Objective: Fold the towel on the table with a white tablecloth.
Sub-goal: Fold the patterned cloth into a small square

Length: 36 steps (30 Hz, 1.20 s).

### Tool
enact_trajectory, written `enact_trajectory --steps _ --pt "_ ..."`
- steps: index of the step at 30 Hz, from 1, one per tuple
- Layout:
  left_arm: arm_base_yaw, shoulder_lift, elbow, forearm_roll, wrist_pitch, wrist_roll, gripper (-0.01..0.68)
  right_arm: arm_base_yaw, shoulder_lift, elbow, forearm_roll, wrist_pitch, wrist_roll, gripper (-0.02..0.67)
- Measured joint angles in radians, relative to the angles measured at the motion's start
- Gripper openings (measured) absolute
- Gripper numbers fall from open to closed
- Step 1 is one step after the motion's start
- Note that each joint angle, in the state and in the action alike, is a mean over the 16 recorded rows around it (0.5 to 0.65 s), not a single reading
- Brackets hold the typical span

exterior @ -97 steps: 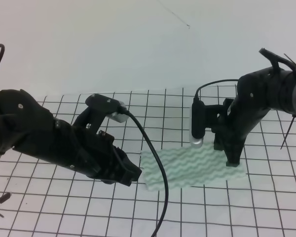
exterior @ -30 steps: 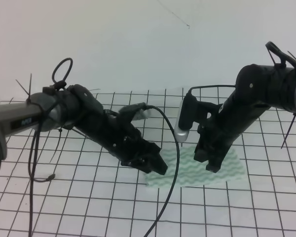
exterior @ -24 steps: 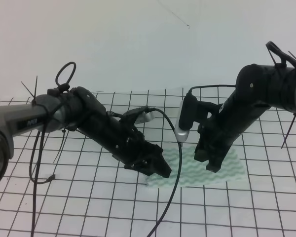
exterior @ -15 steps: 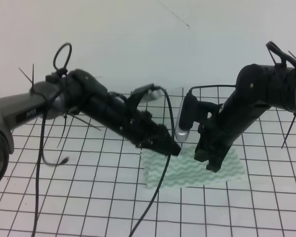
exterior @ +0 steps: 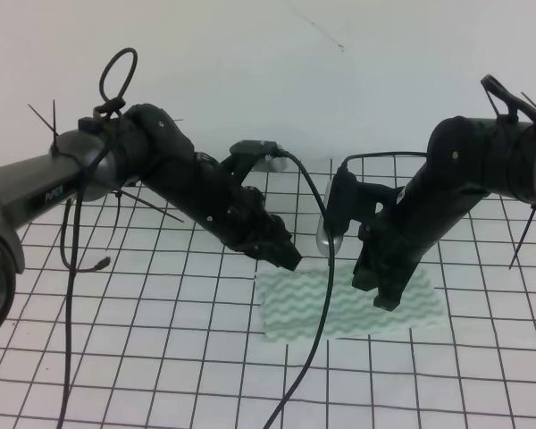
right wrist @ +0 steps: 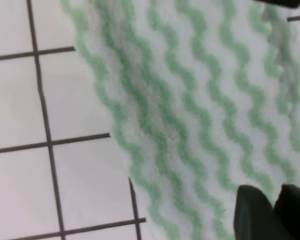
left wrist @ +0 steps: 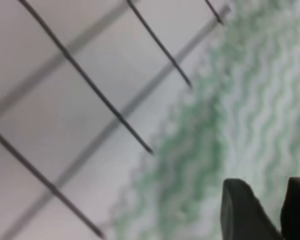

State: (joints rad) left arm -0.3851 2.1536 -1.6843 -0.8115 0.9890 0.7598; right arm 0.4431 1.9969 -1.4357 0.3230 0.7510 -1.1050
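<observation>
Exterior high: the towel [exterior: 348,302] lies flat on the tablecloth [exterior: 161,357], right of centre, edges roughly following the grid; the left gripper [exterior: 281,253] hangs just above its far-left corner, the right gripper [exterior: 386,295] sits low over the right half, and jaw gaps can't be resolved from here. Left wrist: blurred close-up of the towel's edge [left wrist: 230,115] running diagonally across the grid, with the left gripper's fingertips [left wrist: 240,207] at bottom right standing close together, only a narrow slit between them, nothing pinched. Right wrist: sharper; wavy green stripes, a towel corner [right wrist: 135,170] over the grid, the right gripper's fingertips [right wrist: 252,210] nearly touching, also empty. Judgement: thin, light, limp cloth (it will drape and slide on the tablecloth, no stiffness to push against), so it should be pinched at two corners of one edge, with jaws opened first and lifted evenly to avoid dragging or bunching.
</observation>
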Motion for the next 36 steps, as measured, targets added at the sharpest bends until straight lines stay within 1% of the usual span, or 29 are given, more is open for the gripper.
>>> enact_trajectory --steps 7,16,19,24,31,36 --pt "0.0 0.028 0.0 0.007 -0.031 0.042 0.179 0.0 0.0 0.0 -0.002 -0.004 0.0 0.105" --pt "0.0 0.073 0.0 -0.049 0.003 0.088 0.174 0.0 0.0 0.0 -0.002 -0.003 0.0 0.105" --pt "0.0 0.08 0.0 -0.062 0.012 0.099 0.152 0.0 0.0 0.0 -0.002 -0.003 0.0 0.105" --pt "0.0 0.084 -0.008 -0.058 0.017 0.1 0.095 0.0 0.0 0.0 -0.002 -0.002 0.0 0.105" --pt "0.0 0.084 -0.045 -0.009 0.021 0.074 0.02 0.0 0.0 0.0 -0.002 -0.001 0.002 0.105" --pt "-0.001 0.085 -0.075 0.051 0.016 0.044 0.001 0.0 0.001 0.0 -0.002 -0.001 0.004 0.105"
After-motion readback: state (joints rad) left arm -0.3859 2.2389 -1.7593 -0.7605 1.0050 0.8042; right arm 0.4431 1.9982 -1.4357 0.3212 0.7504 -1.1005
